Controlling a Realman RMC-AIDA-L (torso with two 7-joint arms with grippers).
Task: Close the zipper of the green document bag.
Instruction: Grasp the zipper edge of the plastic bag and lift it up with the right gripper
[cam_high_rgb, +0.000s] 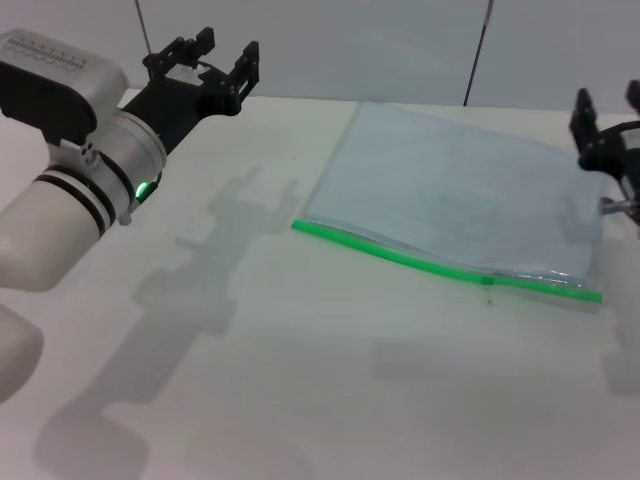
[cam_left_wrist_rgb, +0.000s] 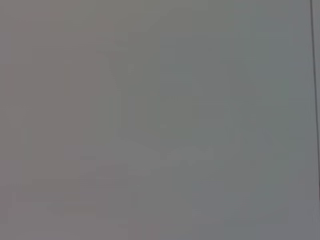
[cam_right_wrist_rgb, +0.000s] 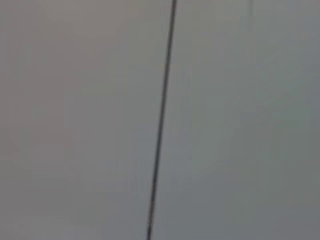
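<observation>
A large, flat, rectangular green document bag (cam_high_rgb: 455, 205) of translucent pale blue-grey plastic lies on a plain white table (cam_high_rgb: 300, 380), right of centre in the head view and turned at a slant, its far edge close to the back of the table. Along its near long edge runs the zipper (cam_high_rgb: 440, 265), a thin bright green plastic strip, and on that strip sits a tiny dark green slider (cam_high_rgb: 488, 280), towards the right end but short of it. Which stretch of the strip is already sealed cannot be told. The near edge faces the robot, probably so that both arms can reach the strip. The left gripper (cam_high_rgb: 214, 62), black, on a thick white arm, hangs in the air over the far left of the table, well apart from the bag, with its two fingers spread and nothing between them. The right gripper (cam_high_rgb: 607, 118), also black, shows only partly at the right edge of the head view, raised just beside the bag's far right corner; its fingers look parted and hold nothing, though part of it is cut off. Neither gripper touches the bag, so the closing does not appear to have begun. Both wrist views show only a blank grey surface, the right one crossed by a thin dark line.
</observation>
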